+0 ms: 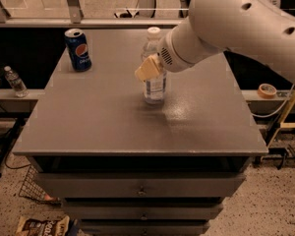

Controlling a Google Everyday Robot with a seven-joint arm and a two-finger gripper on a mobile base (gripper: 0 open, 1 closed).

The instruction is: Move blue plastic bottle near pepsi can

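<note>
Off to the far left, below the counter (88,127), a small bottle (14,81) stands on a ledge; it is not mine to move. At the counter's back left corner the can (78,49) stands upright, with bare surface on its near and right sides. Near the middle, well apart from the can, the bottle (155,90) stands upright, its base apparently on the counter. My gripper (150,69) is at its upper body, reaching in from the right; whether it is pinching the bottle or merely set around it I cannot tell. To do this step well I would make the hold firm, lift only slightly so the tall bottle does not swing, carry it level leftward and back, and set it just beside the can without nudging it. A tape roll (268,89) lies off to the right.
</note>
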